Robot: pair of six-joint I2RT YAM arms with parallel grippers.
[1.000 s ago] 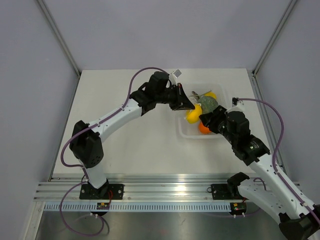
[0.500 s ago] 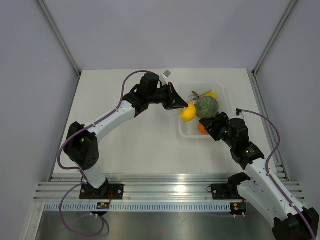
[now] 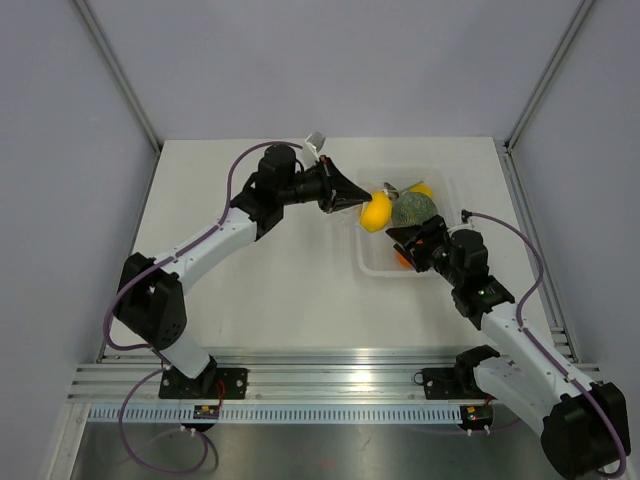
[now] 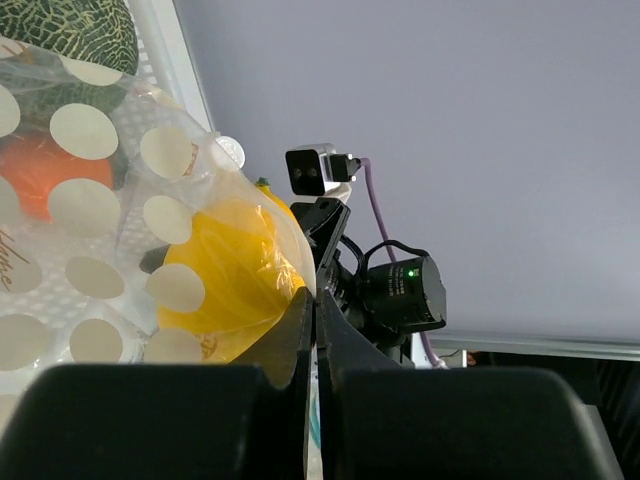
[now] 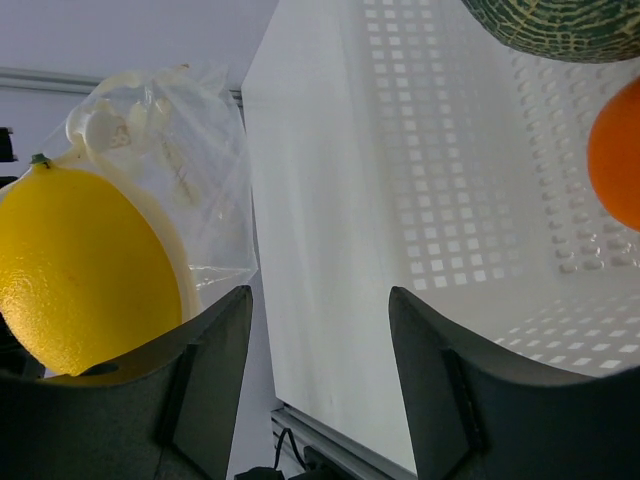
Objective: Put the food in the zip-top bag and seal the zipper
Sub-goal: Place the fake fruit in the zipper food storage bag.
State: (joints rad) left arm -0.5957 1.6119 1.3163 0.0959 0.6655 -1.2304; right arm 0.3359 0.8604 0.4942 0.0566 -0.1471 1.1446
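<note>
My left gripper is shut on the edge of the zip-top bag, a clear bag with white dots. It holds the bag in the air over the left rim of the tray. The yellow lemon sits in the bag and shows through the plastic in the left wrist view. My left gripper's jaws pinch the plastic right beside the lemon. My right gripper is open and empty over the tray, just right of the lemon. The zipper cannot be made out.
The clear perforated tray holds a grey-green melon, a round orange and another yellow piece at the back. White tabletop lies left of the tray. Grey walls close in the back and both sides.
My left gripper has drawn the bag and lemon up and to the left, off the tray's middle. My right arm has shifted left, its open gripper staying beside the lemon.
</note>
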